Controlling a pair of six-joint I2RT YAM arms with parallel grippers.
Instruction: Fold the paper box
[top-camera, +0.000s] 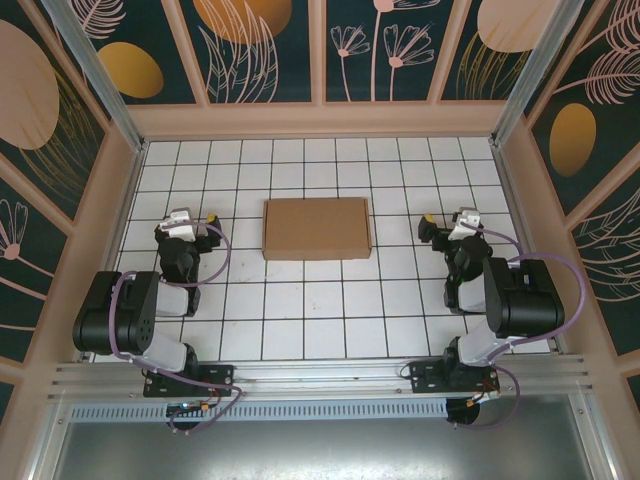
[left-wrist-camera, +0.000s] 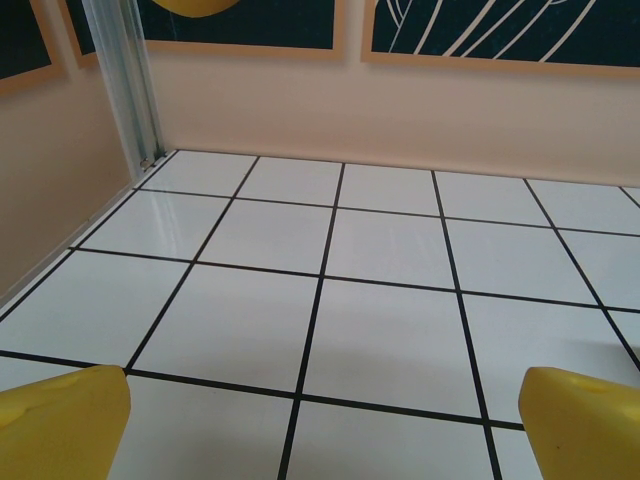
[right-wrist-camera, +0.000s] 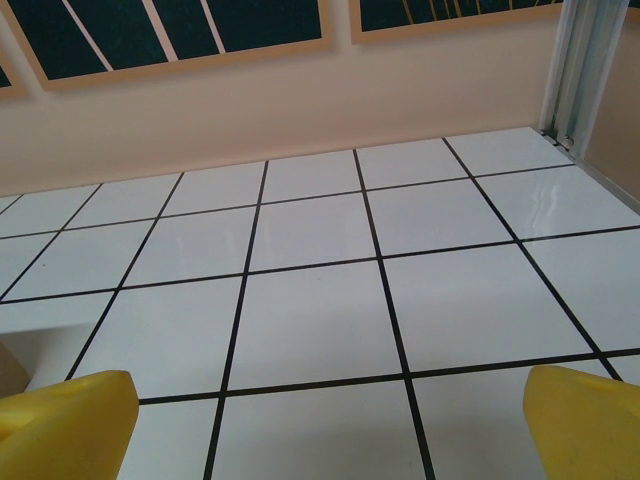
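Observation:
The paper box (top-camera: 317, 228) lies flat and closed on the white tiled table (top-camera: 300, 310), a plain brown rectangle in the middle of the top view. My left gripper (top-camera: 190, 222) rests to its left, a few tiles away. My right gripper (top-camera: 447, 226) rests to its right at about the same distance. In the left wrist view the yellow fingertips (left-wrist-camera: 62, 420) stand wide apart, so the left gripper (left-wrist-camera: 325, 430) is open over bare tiles. The right gripper (right-wrist-camera: 325, 425) is open too. A brown corner of the paper box (right-wrist-camera: 8, 368) shows at the left edge of the right wrist view.
Peach walls with dark floral panels (top-camera: 320, 50) close the table on three sides. Metal posts stand in the back corners (left-wrist-camera: 125, 90) (right-wrist-camera: 585, 70). An aluminium rail (top-camera: 320, 375) runs along the near edge by the arm bases.

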